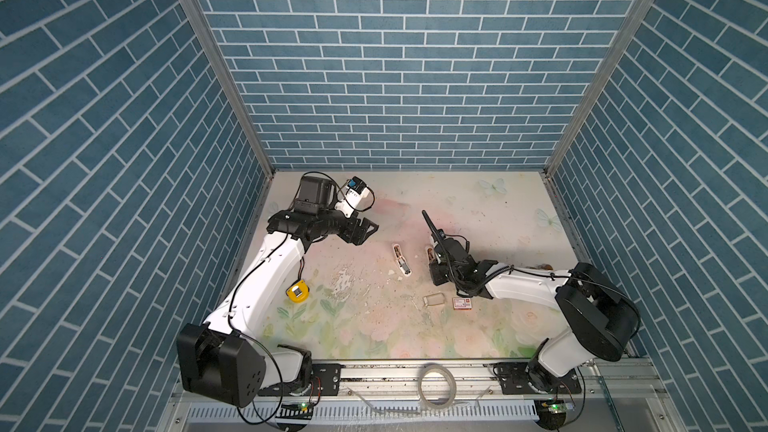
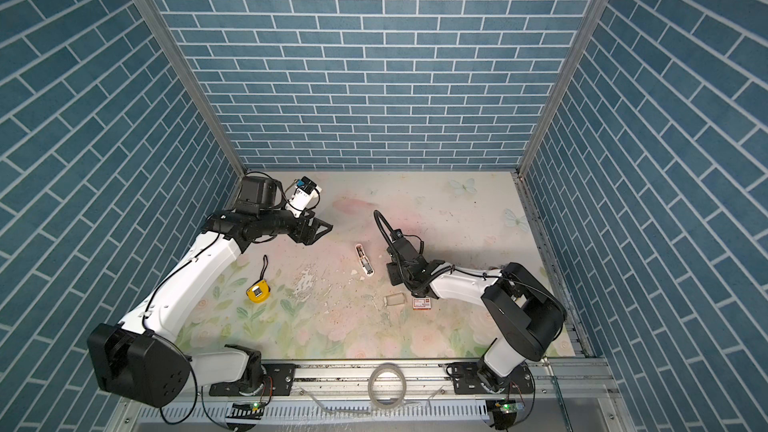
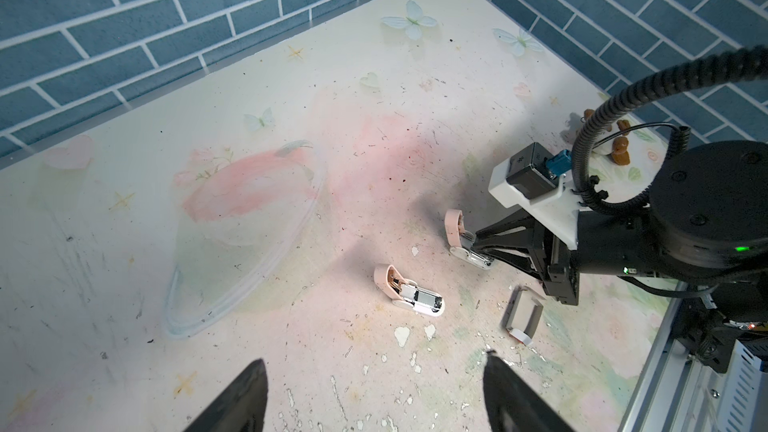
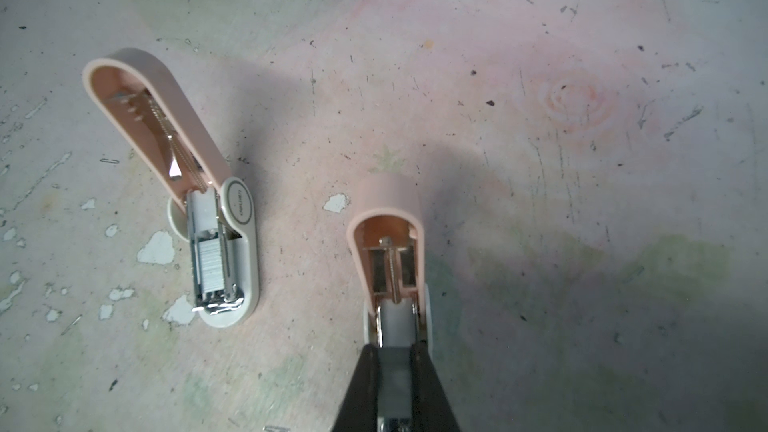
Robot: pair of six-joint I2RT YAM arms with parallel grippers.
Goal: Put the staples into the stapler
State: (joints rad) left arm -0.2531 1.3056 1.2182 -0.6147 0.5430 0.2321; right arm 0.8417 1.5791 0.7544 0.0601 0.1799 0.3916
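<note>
Two small pink-and-white staplers lie on the table with their lids swung open. The loose stapler has a silvery strip of staples in its magazine. The other stapler lies under my right gripper. That gripper is shut on a grey strip of staples, which sits in line with this stapler's magazine channel. My left gripper hangs open and empty above the table, back and to the left of both staplers.
A red-and-white box and an empty grey sleeve lie in front of the right gripper. A yellow tape measure sits front left. A clear lid lies at the back, a tape roll on the front rail.
</note>
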